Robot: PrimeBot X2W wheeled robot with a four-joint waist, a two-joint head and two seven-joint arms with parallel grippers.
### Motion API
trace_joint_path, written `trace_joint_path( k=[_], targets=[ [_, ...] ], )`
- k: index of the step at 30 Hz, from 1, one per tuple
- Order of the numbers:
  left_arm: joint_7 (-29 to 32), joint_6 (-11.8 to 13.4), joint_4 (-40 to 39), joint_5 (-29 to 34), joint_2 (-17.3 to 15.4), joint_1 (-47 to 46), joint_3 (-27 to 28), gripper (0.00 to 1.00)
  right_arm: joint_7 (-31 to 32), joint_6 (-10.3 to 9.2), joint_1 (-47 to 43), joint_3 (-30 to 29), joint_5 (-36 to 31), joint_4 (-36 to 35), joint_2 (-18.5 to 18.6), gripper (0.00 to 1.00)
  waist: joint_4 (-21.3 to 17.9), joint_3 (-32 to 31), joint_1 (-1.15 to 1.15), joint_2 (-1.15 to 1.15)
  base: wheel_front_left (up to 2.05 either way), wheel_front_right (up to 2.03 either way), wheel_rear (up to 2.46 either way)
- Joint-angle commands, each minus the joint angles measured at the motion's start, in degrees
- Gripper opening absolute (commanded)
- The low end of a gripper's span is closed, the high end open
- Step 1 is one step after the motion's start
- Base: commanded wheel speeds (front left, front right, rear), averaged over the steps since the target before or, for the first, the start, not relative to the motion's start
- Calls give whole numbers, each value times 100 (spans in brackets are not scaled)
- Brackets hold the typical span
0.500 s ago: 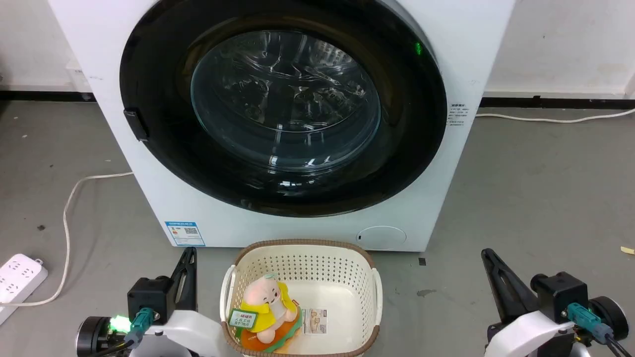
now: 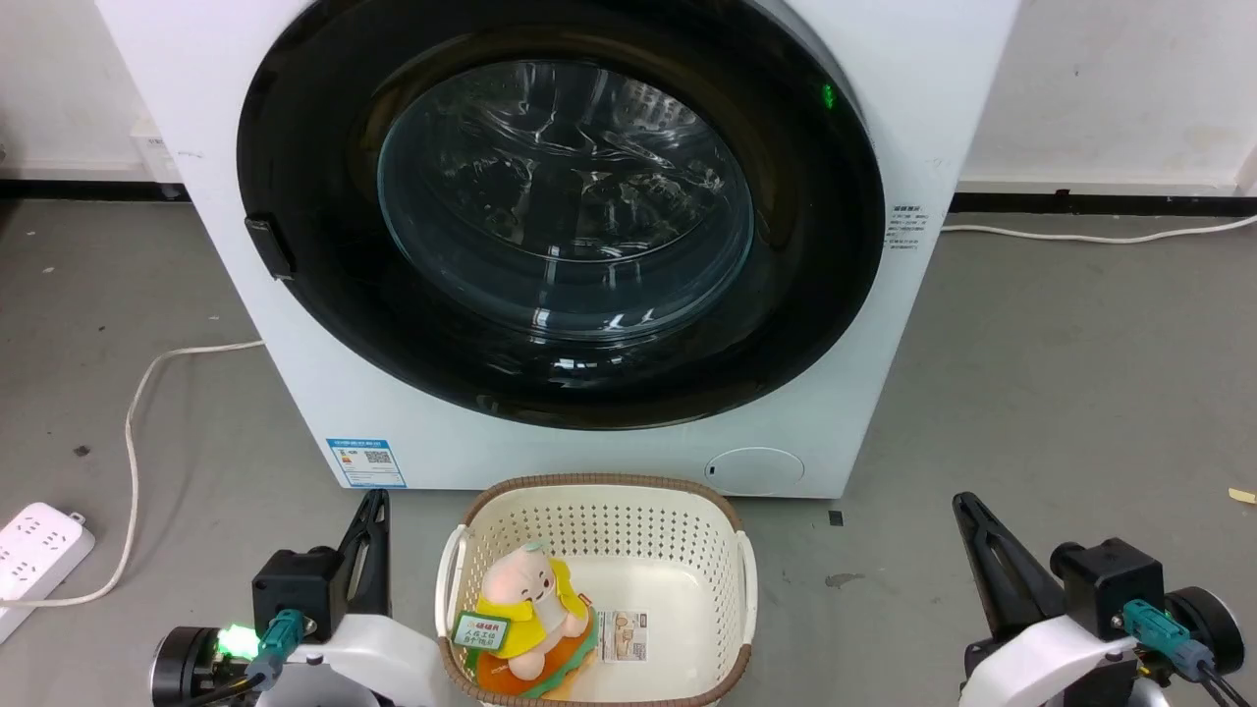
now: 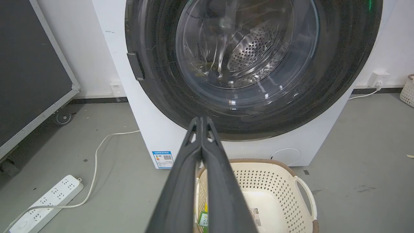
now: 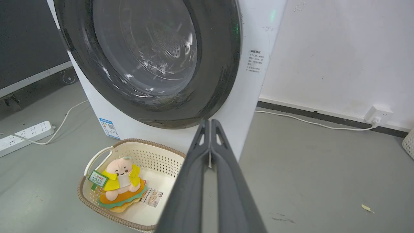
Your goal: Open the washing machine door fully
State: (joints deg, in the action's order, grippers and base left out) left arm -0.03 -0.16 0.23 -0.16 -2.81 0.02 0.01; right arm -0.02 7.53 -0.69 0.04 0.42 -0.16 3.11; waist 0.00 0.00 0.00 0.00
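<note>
The white washing machine [image 2: 550, 447] fills the upper head view, a blue label sticker [image 2: 366, 462] low on its front. Its round glossy black door [image 2: 314, 324] lies flat against the front, closed, with the clear glass bowl [image 2: 565, 196] in its middle and a small black edge tab [image 2: 269, 246] on the left rim. The door [image 3: 161, 94] and tab [image 3: 135, 65] also face the left wrist view. My left gripper [image 2: 372, 506] rests low at the left, shut and empty, well below the tab. At the lower right my right gripper [image 2: 967, 511] is shut and empty too.
A cream perforated basket [image 2: 599, 520] holding a plush toy [image 2: 530, 614] sits on the grey floor between my grippers, right before the machine. A white power strip [image 2: 34, 550] and its cable [image 2: 133, 432] lie at the left. A dark wheeled panel [image 3: 29, 71] stands left of the machine.
</note>
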Motion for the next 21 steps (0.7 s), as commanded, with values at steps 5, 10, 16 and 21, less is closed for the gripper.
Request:
trace_joint_path(
  k=[5,10,16,21],
  targets=[
    [3,16,-23,16,-7,-2,-1,0,2,-4,69,-4,-42,16,-24,0,0,0,0,0,0,0,0],
    [3,16,-23,16,-7,-2,-1,0,2,-4,69,-4,-42,16,-24,0,0,0,0,0,0,0,0],
    [0,0,2,-1,0,0,3,100,0,0,-2,5,4,-1,1,100,0,0,0,0,0,0,0],
    [-52,11,22,9,0,-9,-38,100,-48,0,-11,7,56,1,0,100,-1,1,0,0,0,0,0]
  ],
)
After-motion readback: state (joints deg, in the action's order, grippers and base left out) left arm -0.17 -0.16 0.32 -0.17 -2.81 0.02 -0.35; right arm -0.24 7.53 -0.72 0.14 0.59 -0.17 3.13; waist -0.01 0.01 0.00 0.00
